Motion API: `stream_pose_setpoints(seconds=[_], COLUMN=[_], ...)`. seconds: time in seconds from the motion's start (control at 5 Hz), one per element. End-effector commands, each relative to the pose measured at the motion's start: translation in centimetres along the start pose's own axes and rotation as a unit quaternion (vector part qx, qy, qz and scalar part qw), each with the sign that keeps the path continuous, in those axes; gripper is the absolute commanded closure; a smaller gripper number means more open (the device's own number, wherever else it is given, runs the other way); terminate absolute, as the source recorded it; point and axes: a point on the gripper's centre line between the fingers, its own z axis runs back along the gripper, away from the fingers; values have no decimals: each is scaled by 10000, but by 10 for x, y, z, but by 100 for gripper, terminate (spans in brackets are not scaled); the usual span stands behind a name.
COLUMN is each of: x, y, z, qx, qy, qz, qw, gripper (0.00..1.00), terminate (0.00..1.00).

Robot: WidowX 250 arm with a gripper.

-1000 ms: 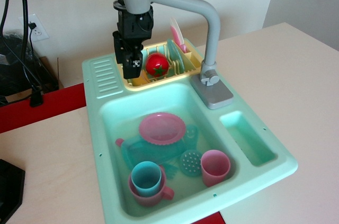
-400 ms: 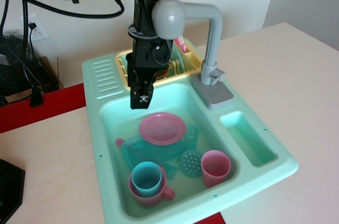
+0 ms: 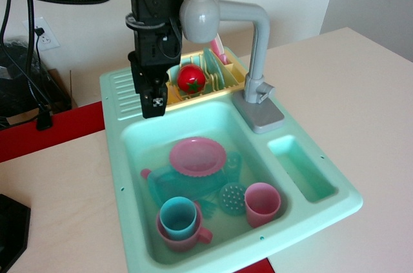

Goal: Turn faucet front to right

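The grey toy faucet (image 3: 258,47) stands upright on its rectangular base (image 3: 259,113) at the right rear of the mint green sink (image 3: 122,150). Its horizontal arm reaches left, and the round head (image 3: 200,18) hangs over the yellow dish rack (image 3: 222,79). A small lever (image 3: 261,90) sits low on the post. My black gripper (image 3: 153,102) hangs just left of the faucet head, apart from it, fingers pointing down over the sink's rear left rim. Its fingers look closed together with nothing between them.
The basin holds a pink plate (image 3: 197,155), a blue cup in a pink cup (image 3: 178,218), a pink cup (image 3: 262,203) and teal utensils. The dish rack holds a red tomato (image 3: 191,79) and plates. A small side well (image 3: 302,167) lies at right. Cables hang at left.
The faucet head swung forward and right from its first position, then stayed nearly still. My gripper dropped over the basin, then pulled back left and up to the sink's rear left rim.
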Motion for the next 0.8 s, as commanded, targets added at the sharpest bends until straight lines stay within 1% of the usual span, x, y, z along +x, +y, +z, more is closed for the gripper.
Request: stream_pose_setpoints(seconds=[0.0, 0.2, 0.4, 0.6], x=[-7, -10, -25, -43], y=[21, 11, 2, -2], z=[16, 22, 28, 29], qx=[25, -205, -252, -158], qy=[-312, -401, -615, -682], qz=[357, 137, 73, 255], qw=[9989, 9989, 9978, 9972], gripper=[0, 0, 0, 0], terminate=[0, 0, 0, 0])
